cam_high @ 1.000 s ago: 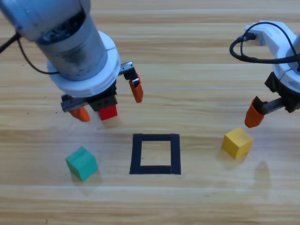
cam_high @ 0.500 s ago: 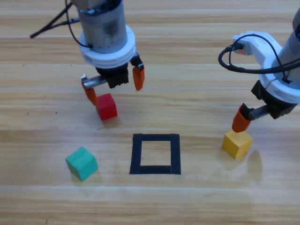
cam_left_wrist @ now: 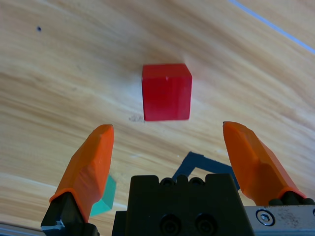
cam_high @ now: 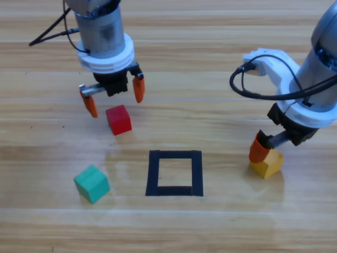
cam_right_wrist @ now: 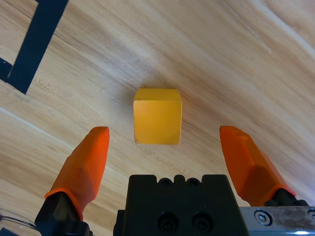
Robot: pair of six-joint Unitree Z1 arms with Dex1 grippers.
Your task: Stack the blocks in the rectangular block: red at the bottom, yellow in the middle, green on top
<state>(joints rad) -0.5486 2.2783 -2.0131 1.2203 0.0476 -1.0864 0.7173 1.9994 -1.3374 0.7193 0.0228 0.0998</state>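
The red cube (cam_high: 118, 119) rests on the wood, up and left of the black tape frame (cam_high: 175, 154). My left gripper (cam_high: 115, 98) hovers open just behind it, and in the left wrist view the red cube (cam_left_wrist: 166, 92) lies ahead of the left gripper (cam_left_wrist: 167, 128), outside its spread jaws. The yellow cube (cam_high: 267, 162) sits right of the frame. My right gripper (cam_high: 271, 150) is open over it, with only one jaw showing from above. In the right wrist view the yellow cube (cam_right_wrist: 157, 115) is centred ahead of the right gripper (cam_right_wrist: 164, 130). The green cube (cam_high: 91, 183) lies left of the frame.
Bare wood shows inside the tape frame, whose corner appears in the wrist views (cam_left_wrist: 197, 164) (cam_right_wrist: 37, 44). A sliver of the green cube (cam_left_wrist: 104, 199) peeks beside the left jaw. A black cable (cam_high: 247, 84) loops from the right arm above the table.
The left arm has shifted slightly left, with the red cube still on the table. The right gripper has moved left and down over the yellow cube.
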